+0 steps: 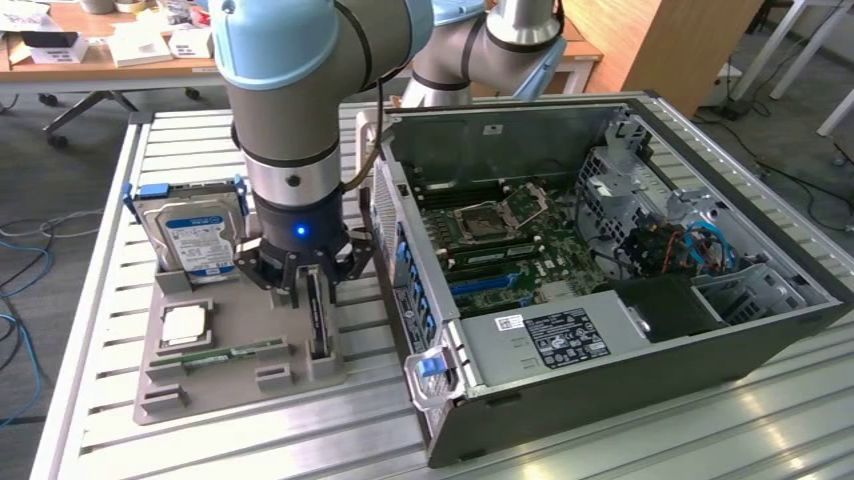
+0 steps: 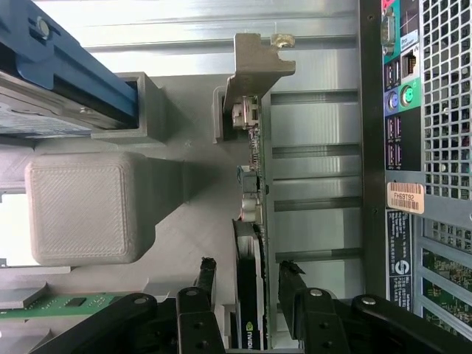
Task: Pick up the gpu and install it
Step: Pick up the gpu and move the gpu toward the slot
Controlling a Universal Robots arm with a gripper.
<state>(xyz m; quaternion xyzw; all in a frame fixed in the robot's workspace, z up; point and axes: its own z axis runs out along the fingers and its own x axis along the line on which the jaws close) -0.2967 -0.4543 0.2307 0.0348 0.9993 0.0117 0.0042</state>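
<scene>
Gripper: we see the gripper [image 1: 318,290] lowered over the grey tray [image 1: 234,320], its jaws spread apart and holding nothing.

Fingers: in the wrist view the gripper [image 2: 248,271] has one of its black fingers [image 2: 206,284] on each side of the card, and we make out a narrow gap on both sides.

Gpu: the gpu [image 1: 318,330] stands on its edge in a slot of the tray, on the side nearest the computer case [image 1: 694,300], directly under the gripper.

Gpu, wrist view: we see the gpu [image 2: 254,192] edge-on, running away from the fingers, with its silver bracket [image 2: 258,63] at the far end.

Case: it lies on its side with the panel off and the motherboard [image 1: 507,240] exposed, just beside the tray on the exterior view's right.

Hard drive: the hard drive [image 1: 194,235] stands upright at the tray's back corner, on the exterior view's left of the arm.

Memory stick: the green memory stick [image 1: 227,352] stands on its long edge in the tray, apart from the gpu.

Table: the tray and the case both rest on the slatted metal table [image 1: 174,140].
</scene>
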